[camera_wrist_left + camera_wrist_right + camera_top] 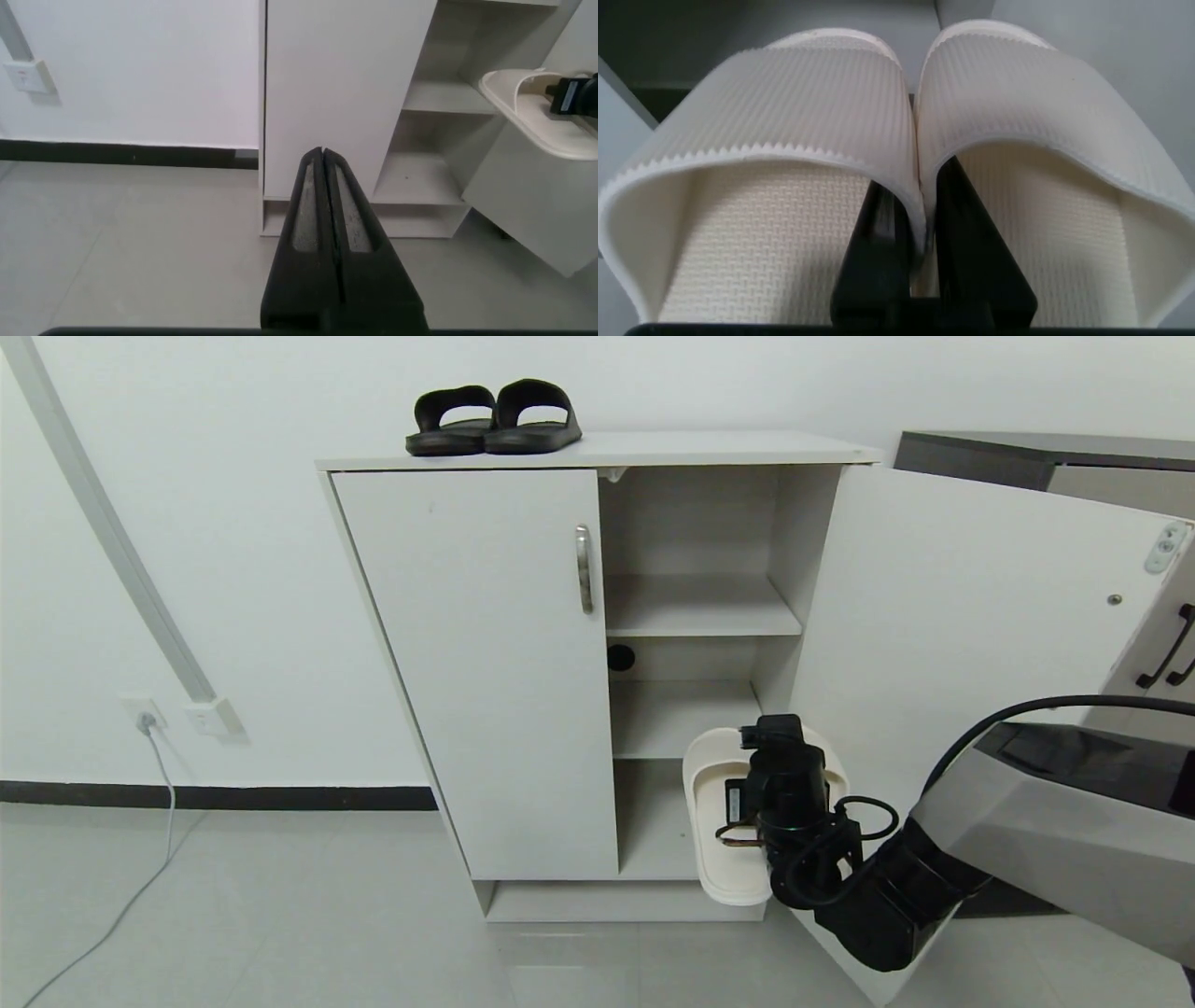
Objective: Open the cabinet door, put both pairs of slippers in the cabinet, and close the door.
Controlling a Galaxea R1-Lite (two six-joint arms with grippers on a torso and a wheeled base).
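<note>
A white two-door cabinet [709, 448] stands against a white wall. Its left door [467, 691] is closed and its right door [952, 616] is swung wide open, showing bare shelves. A pair of black slide slippers [495, 420] sits side by side on the cabinet top. The right gripper [920, 252] holds a pair of cream slide slippers [714, 803] in the air in front of the open lower compartment. Its fingers are clamped on the two touching inner edges. The slippers have ribbed straps and dimpled footbeds. The left gripper [323, 187] hangs above the floor, facing the cabinet, with its fingers pressed together and nothing between them.
</note>
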